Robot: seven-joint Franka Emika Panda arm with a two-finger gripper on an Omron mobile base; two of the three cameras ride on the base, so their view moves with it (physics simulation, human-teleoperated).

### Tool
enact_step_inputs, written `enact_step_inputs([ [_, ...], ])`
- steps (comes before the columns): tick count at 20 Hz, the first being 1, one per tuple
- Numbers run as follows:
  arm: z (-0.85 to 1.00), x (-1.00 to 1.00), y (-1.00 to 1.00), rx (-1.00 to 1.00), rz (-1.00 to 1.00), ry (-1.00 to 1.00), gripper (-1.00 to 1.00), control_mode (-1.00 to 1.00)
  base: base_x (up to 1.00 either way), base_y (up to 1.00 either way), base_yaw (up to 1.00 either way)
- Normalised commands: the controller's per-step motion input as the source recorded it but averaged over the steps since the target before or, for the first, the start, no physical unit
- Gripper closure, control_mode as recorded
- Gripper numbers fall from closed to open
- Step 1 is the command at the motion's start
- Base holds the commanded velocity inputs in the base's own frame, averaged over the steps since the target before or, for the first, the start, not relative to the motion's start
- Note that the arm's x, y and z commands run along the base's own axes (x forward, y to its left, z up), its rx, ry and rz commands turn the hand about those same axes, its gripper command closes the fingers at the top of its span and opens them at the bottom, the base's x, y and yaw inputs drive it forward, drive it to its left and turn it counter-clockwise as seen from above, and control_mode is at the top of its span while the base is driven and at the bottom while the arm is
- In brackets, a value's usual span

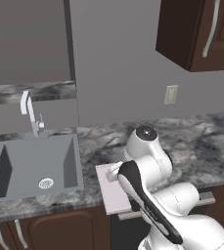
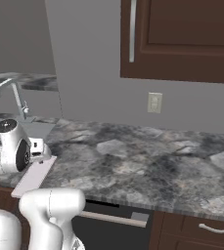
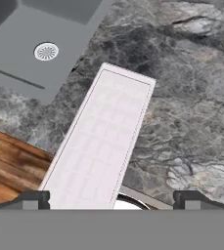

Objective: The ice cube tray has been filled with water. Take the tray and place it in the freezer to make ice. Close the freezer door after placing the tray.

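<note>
Pale pinkish-white flat rectangular ice cube tray [image 3: 101,141] on the grey marbled stone counter [image 2: 147,161], overhanging its front edge.
Tray partly hidden by the arm in both base views. Water not discernible. Grey sink basin [image 1: 33,166] holds nothing visible. Gripper [image 3: 111,199] jaws spread wide above the tray, nothing held.

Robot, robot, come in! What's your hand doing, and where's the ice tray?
Gripper open, above ice cube tray. Tray flat on counter beside sink, one end past the edge. Nothing blocking.

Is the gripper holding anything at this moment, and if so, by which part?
Nothing is held. The gripper hangs above the ice cube tray with its jaws wide open; the tray lies flat on the counter, its near end over the edge.
</note>
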Motion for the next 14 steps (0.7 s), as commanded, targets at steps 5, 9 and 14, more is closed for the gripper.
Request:
enact_step_inputs([
  [5,0.12,-0.56,0.2,-0.26,0.18,0.0,-1.0,-1.0,0.0,0.0,0.0],
  [9,0.04,-0.39,0.21,-0.19,0.14,0.0,-1.0,-1.0,0.0,0.0,0.0],
  [14,0.0,-0.24,0.14,-0.14,0.11,0.0,-1.0,-1.0,0.0,0.0,0.0],
])
